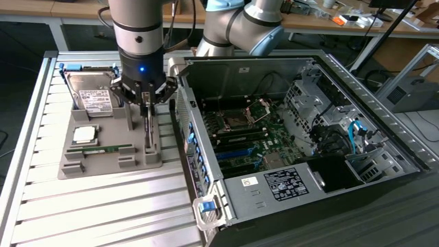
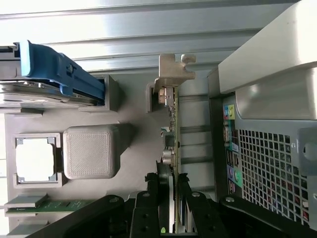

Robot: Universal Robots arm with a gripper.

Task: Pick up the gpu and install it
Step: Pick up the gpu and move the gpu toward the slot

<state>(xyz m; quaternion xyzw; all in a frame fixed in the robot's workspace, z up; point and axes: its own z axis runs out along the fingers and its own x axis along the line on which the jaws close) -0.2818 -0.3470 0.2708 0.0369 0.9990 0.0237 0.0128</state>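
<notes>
Wrist view: gpu (image 2: 173, 124) edge-on, gripped between jaws.

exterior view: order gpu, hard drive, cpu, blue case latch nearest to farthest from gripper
1. gpu, directly under the gripper, standing on edge.
2. hard drive, beside it toward the exterior view's left.
3. cpu, further left, nearer the camera.
4. blue case latch, farthest, toward the exterior view's right.

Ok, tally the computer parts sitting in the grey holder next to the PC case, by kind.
hard drive: 1
CPU: 1
memory stick: 1
gpu: 1
Total: 4
</notes>
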